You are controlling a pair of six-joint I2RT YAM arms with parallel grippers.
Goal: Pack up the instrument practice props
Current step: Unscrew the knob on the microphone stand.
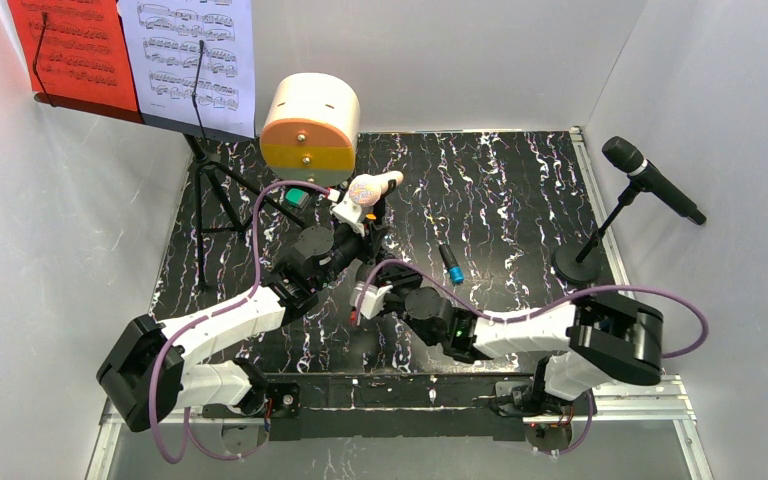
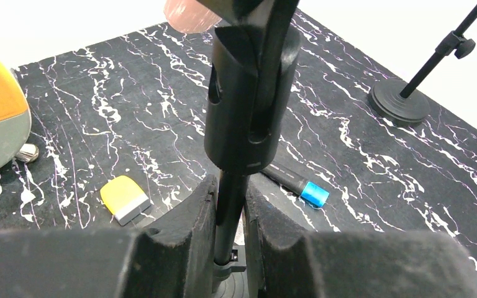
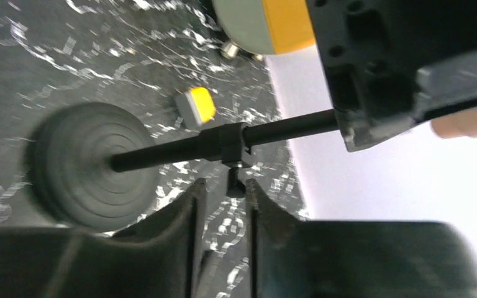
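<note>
We clench our left hand (image 2: pixel 230 185) on the stand (image 3: pixel 161 149) below its mic (image 1: pixel 372 188); our right hand (image 3: pixel 223 185) is released, just at its knob (image 3: pixel 234 177).

White walls (image 1: pixel 440 60); black white-veined tabletop (image 1: pixel 520 190).

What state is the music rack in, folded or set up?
Set up: the black music rack stands on spread tripod legs, holding a red page and a white page.

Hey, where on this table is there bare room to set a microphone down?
Barest: the back stretch between the cream case and the black microphone's stand. Crowded: the middle around the held cream microphone, and the left edge by the tripod legs.
</note>
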